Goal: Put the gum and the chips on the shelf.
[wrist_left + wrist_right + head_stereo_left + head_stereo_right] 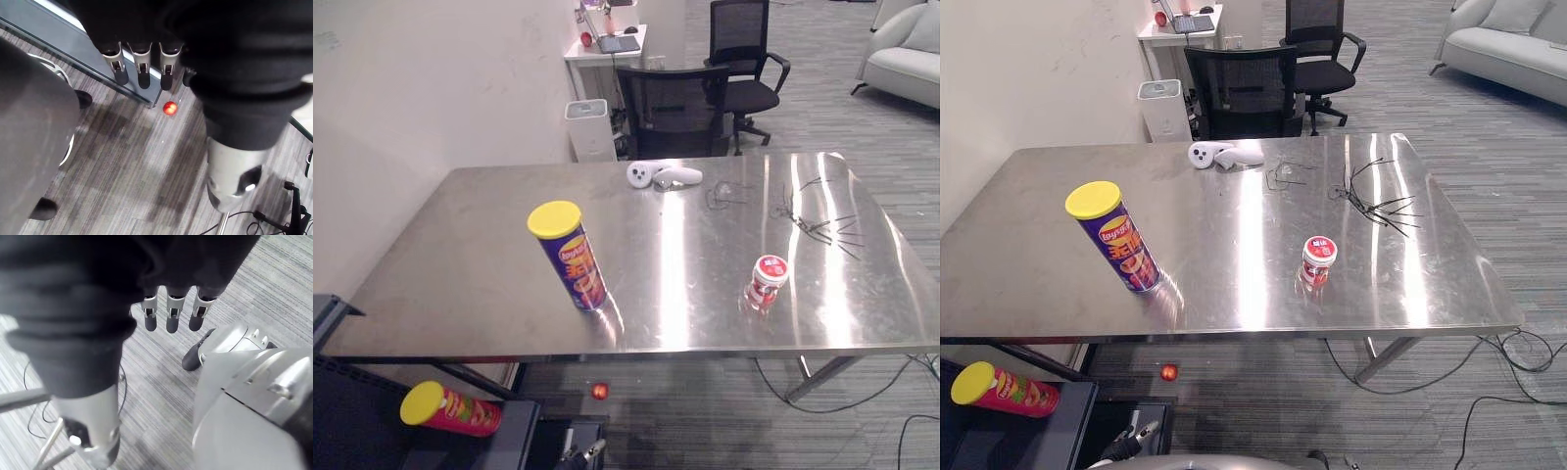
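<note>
Chips can (570, 257) stood upright on the left half of the worktop (705, 304), gum jar (767, 281) on its right half; left robot hand (142, 66) and right robot hand (171, 316) hung below the worktop, both slack-open, empty, each nearer its own-side item

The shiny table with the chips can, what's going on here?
Nothing is being handled at this moment. The tall purple chips can with a yellow lid stands upright on the shiny steel table, and the small red-and-white gum jar stands apart from it. The left hand and the right hand hang open above the floor, holding nothing. A red chips can stands on the dark shelf.
</note>
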{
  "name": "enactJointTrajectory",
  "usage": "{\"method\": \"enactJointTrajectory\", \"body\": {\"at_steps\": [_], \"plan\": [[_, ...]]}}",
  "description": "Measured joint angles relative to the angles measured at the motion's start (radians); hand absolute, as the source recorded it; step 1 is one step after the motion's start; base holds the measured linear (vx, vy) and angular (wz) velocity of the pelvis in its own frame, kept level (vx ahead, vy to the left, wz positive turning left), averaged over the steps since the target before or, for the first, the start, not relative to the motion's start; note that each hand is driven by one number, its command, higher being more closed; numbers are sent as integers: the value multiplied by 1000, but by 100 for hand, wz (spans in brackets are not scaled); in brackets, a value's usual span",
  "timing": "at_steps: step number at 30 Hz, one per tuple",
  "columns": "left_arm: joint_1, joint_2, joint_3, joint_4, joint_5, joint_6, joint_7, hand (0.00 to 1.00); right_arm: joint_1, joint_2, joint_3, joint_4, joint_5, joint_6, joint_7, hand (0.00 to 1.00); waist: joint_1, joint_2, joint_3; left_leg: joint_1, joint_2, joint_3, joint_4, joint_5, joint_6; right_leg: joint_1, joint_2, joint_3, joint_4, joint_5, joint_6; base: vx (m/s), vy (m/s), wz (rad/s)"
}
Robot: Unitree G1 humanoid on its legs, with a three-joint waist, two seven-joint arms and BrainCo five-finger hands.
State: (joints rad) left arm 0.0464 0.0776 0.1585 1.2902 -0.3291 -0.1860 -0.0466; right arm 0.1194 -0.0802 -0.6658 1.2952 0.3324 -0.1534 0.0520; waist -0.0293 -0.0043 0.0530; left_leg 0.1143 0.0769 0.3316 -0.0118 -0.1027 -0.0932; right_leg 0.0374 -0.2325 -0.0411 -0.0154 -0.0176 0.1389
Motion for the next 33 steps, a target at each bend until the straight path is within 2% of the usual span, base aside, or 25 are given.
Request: {"method": "enactJointTrajectory", "body": {"at_steps": [6, 7, 9, 11, 13, 15, 20, 26, 29, 33], "plan": [[30, 5, 46, -32, 31, -1, 0, 0, -16, -50, -266, -35, 24, 0, -22, 0, -2, -23, -19, 12, -8, 26, -44, 17, -2, -29, 0, 4, -3, -3, -2, -62, -37, -18], [36, 3, 49, -34, 32, -1, 0, 0, -16, -78, -311, -54, 30, 0, -29, 0, -2, -13, -32, 14, -11, 32, -59, 24, -2, -37, 0, 10, -2, -4, -4, -1, -17, -14], [45, 0, 68, -35, 33, 0, 0, 0, -14, -110, -349, -123, 30, -1, -50, 0, -3, -11, -37, 17, -14, 41, -70, 27, -1, -44, 0, 19, -2, 0, 3, 9, -20, -11], [58, 0, 88, -41, 39, 0, 0, 0, -12, -140, -344, -205, 28, -3, -68, 0, -12, -8, -39, 24, -15, 42, -79, 30, -1, -42, 1, 19, -2, 0, 3, 13, -15, 0], [69, -1, 114, -42, 39, 0, 0, 0, -8, -157, -283, -348, 18, -9, -97, 0, -24, -9, -40, 29, -13, 43, -83, 30, -2, -36, 3, 18, -2, 0, 3, 31, -40, -2], [73, -8, 124, -57, 39, 1, 0, 0, -1, -163, -216, -505, 11, -27, -124, 0, -23, -12, -40, 28, -12, 46, -83, 30, -2, -37, 4, 19, -2, 0, 3, 18, -47, -2], [85, -38, 129, -122, 40, 1, 0, 0, 10, -139, -72, -873, -133, -35, -177, 0, -19, -15, -43, 28, -6, 65, -83, 29, -4, -49, 10, 28, 6, 0, 4, 0, -47, -7], [107, -56, 158, -157, 71, 1, -3, 0, 30, -94, -51, -1006, -282, -44, -176, 0, -19, -9, -49, 35, 15, 73, -83, 27, -12, -53, 30, 26, 19, 1, 4, -2, -76, -5], [109, -60, 163, -157, 75, 2, -3, 0, 56, -92, -40, -1049, -298, -43, -176, 0, -20, -5, -52, 35, 23, 75, -83, 27, -14, -53, 33, 26, 19, 1, 4, -5, -64, -3], [111, -77, 166, -163, 100, 2, -3, 0, 93, -86, -32, -1201, -336, -48, -173, 0, -21, 2, -58, 39, 28, 86, -83, 25, -16, -53, 36, 29, 19, 3, 8, -21, -59, -7]]}}
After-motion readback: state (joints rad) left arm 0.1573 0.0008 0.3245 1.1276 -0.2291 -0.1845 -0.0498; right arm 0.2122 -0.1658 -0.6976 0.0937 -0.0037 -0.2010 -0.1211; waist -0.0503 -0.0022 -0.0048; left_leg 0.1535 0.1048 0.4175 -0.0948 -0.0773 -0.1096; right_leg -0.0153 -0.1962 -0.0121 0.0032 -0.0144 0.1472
